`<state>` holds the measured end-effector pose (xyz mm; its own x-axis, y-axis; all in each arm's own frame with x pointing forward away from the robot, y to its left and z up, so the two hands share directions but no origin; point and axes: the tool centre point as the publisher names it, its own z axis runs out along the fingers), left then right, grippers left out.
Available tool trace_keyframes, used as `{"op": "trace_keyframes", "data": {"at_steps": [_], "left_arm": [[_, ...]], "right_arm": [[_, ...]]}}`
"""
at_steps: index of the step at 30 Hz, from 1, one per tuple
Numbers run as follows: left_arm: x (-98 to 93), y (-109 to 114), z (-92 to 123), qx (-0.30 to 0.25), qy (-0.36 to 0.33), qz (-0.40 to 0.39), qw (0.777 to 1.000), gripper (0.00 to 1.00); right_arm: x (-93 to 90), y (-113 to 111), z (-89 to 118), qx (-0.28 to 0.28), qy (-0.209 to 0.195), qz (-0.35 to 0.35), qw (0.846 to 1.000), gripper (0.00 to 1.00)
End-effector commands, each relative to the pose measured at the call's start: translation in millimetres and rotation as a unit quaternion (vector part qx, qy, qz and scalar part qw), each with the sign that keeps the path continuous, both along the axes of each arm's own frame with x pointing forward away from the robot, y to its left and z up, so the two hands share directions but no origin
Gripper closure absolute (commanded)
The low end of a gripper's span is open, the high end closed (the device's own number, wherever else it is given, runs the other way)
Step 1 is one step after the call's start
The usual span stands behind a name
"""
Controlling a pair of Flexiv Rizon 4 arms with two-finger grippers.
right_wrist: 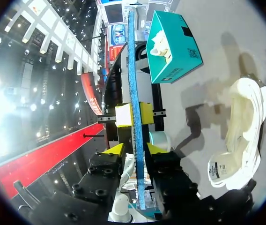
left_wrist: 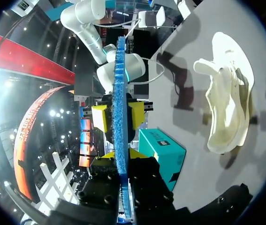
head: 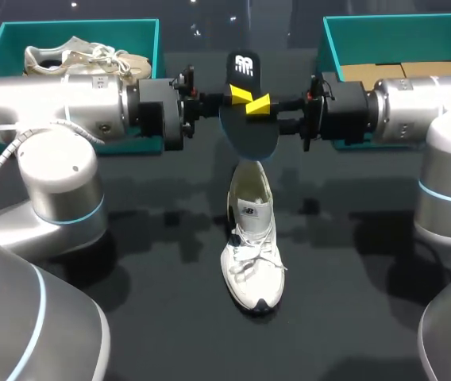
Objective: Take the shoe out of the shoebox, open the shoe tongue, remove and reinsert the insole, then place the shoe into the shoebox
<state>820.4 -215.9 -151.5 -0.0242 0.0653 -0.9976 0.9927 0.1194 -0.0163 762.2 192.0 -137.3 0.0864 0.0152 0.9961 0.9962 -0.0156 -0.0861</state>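
Observation:
The insole [head: 249,133], blue on one side, is held flat in the air over the middle of the table. My left gripper [head: 240,94] is shut on it from the left; its own view has the insole [left_wrist: 121,93] running out from between its yellow tips [left_wrist: 122,153]. My right gripper [head: 259,105] faces it with a finger on each side of the insole [right_wrist: 134,70], narrow gaps left, still open [right_wrist: 135,150]. The white shoe [head: 251,246] lies on the table below, toe toward me, tongue up.
The teal shoebox [head: 142,32] at the back left holds a second, beige shoe [head: 75,57]. Another teal box [head: 337,32] at the back right has brown card inside. Both forearms stretch across the table's far half.

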Motion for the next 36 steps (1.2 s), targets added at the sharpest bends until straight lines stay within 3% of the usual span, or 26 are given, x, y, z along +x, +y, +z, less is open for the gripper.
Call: {"op": "trace_keyframes", "data": {"at_steps": [1,3,4,10,12,13,21,24,36], "left_arm": [[0.4,-2.1,-1.4,0.000,-0.001,-0.002,1.000,1.00],[0.0,-2.4,-1.4,-0.001,-0.001,-0.003,1.000,1.00],[0.0,-2.6,-1.5,-0.002,-0.001,-0.004,1.000,1.00],[-0.3,-2.0,-1.8,-0.005,0.003,-0.002,1.000,1.00],[-1.0,1.7,-1.4,-0.004,0.009,0.000,1.000,0.49],[-2.1,4.7,-1.5,-0.003,0.014,0.003,1.000,0.00],[-11.2,44.4,-15.7,0.029,0.060,0.038,0.997,0.00],[-16.1,59.3,-17.9,0.081,0.066,0.051,0.993,0.00],[-16.1,59.3,-17.9,0.081,0.066,0.051,0.993,0.00]], "right_arm": [[2.5,3.2,-2.1,0.001,-0.001,0.003,1.000,0.82],[3.2,3.7,-2.6,0.002,-0.001,0.004,1.000,0.91],[3.5,3.9,-2.9,0.002,-0.001,0.004,1.000,1.00],[5.9,3.1,-5.4,0.009,-0.004,0.006,1.000,1.00],[6.6,0.8,-6.1,0.012,-0.008,0.004,1.000,1.00],[6.9,-0.9,-6.4,0.013,-0.011,0.002,1.000,1.00],[12.5,-21.7,-7.7,0.014,-0.040,-0.008,0.999,1.00],[16.0,-26.0,-5.8,0.020,-0.046,-0.011,0.999,1.00],[17.1,-26.4,-4.8,0.020,-0.045,-0.003,0.999,1.00]]}}
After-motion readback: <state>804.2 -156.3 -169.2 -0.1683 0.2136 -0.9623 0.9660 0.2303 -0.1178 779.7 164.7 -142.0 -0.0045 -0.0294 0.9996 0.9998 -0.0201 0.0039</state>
